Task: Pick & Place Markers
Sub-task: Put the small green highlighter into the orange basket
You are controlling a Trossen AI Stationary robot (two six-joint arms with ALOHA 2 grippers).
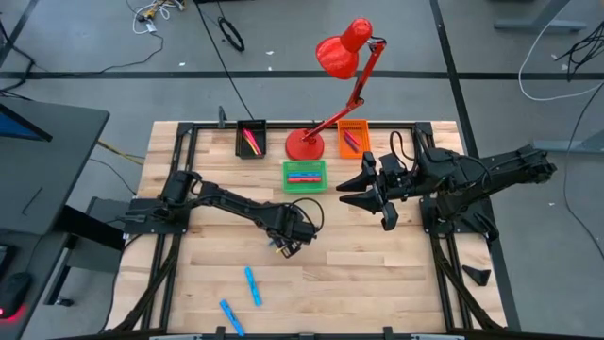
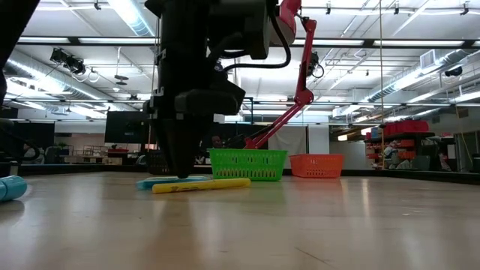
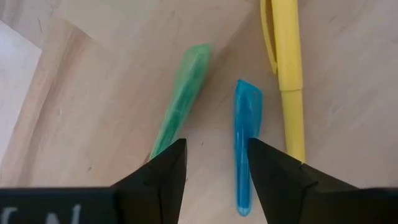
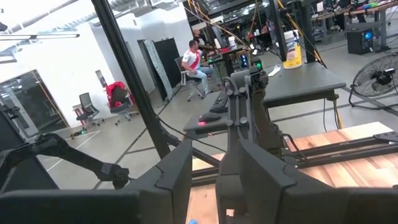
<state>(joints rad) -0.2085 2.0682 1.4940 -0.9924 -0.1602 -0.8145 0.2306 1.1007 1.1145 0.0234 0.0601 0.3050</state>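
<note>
Left gripper (image 3: 214, 162) gapes empty over blue marker (image 3: 245, 143); right gripper (image 1: 385, 210), seemingly part-open, waits.

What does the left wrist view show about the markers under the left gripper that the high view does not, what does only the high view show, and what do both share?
Only the left wrist view shows three markers lying apart on the wood: a green marker, a blue marker between the open fingers, and a yellow marker.

Only the high view shows the red lamp, the black bin, green bin and orange bin, two loose blue markers near the front edge, and the right gripper waiting near the orange bin.

Both show the left gripper low over the wooden table.
</note>
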